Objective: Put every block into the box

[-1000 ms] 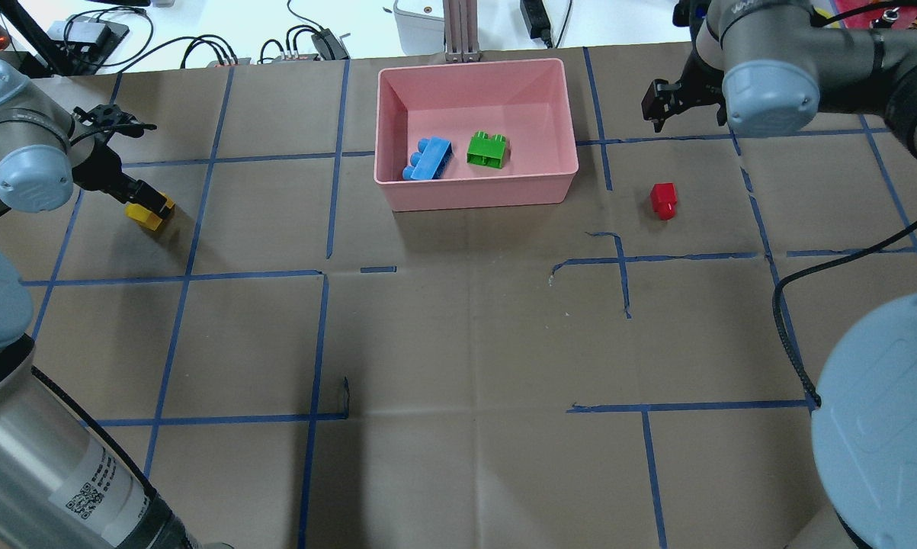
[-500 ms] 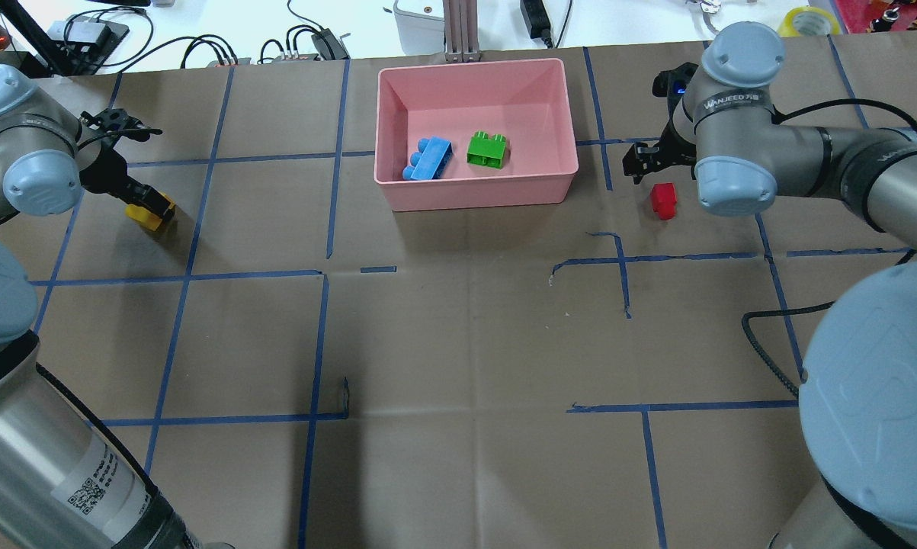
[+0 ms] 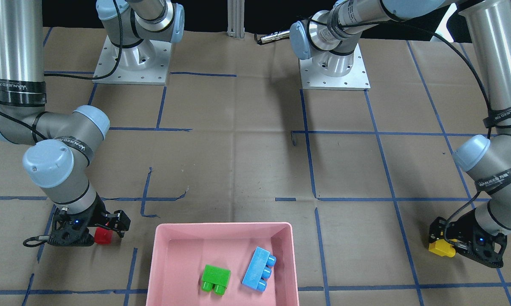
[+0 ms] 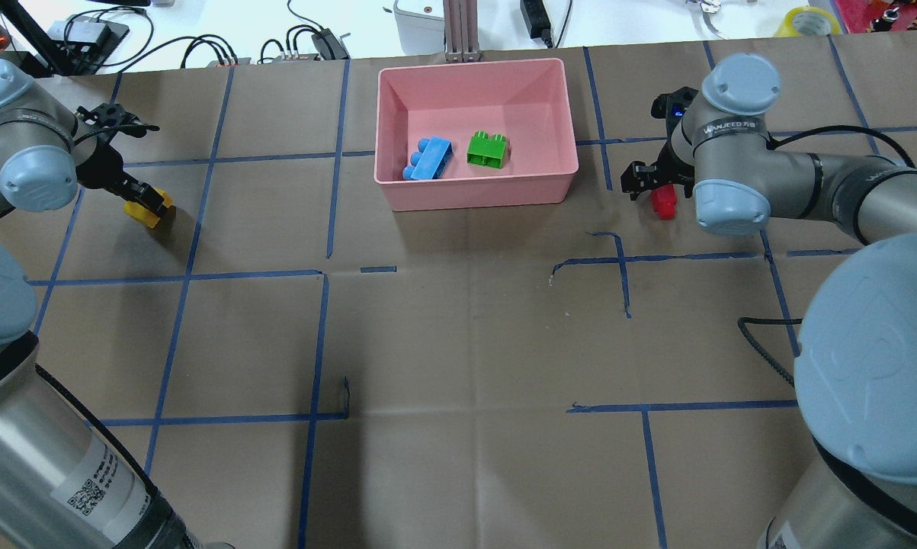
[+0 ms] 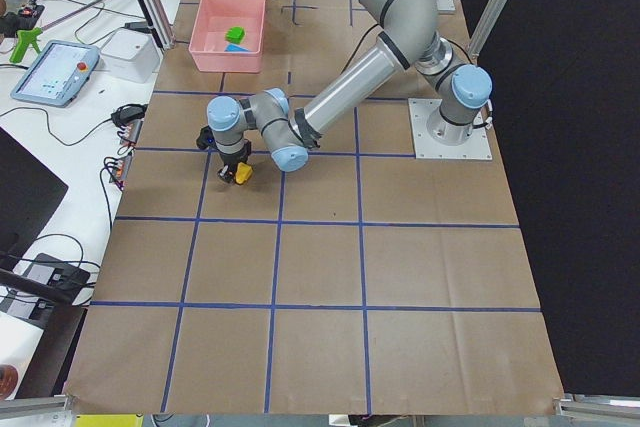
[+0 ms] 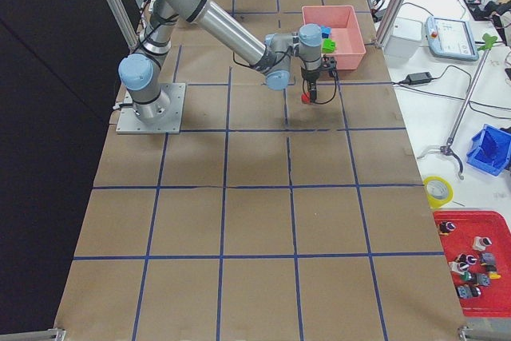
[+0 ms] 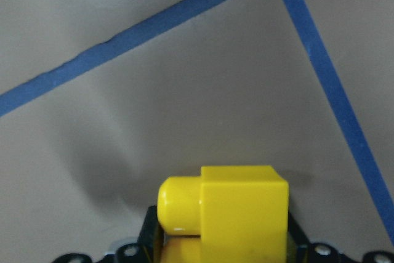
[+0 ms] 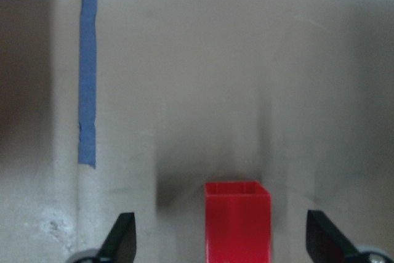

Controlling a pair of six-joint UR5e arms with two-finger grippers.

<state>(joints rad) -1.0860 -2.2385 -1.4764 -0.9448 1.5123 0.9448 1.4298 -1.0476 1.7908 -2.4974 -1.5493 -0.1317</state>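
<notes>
The pink box (image 4: 477,196) stands at the far middle of the table and holds the light-blue brick (image 4: 428,159) and the green brick (image 4: 487,149). My left gripper (image 4: 144,202) is shut on the yellow brick (image 4: 147,213), low over the table at the far left. The yellow brick fills the bottom of the left wrist view (image 7: 240,207). My right gripper (image 4: 656,191) is open and lowered around the red brick (image 4: 663,203), right of the box. In the right wrist view the red brick (image 8: 237,220) sits midway between the two fingers (image 8: 123,238), touching neither.
Brown paper with blue tape lines (image 4: 317,274) covers the table. Cables and devices (image 4: 306,42) lie beyond the far edge. A black cable (image 4: 763,343) hangs by my right arm. The arm bases (image 3: 334,68) stand at the near side.
My right arm has swung down and toward the box, and its open gripper now straddles the red brick. My left gripper, holding the yellow brick, has barely moved.
</notes>
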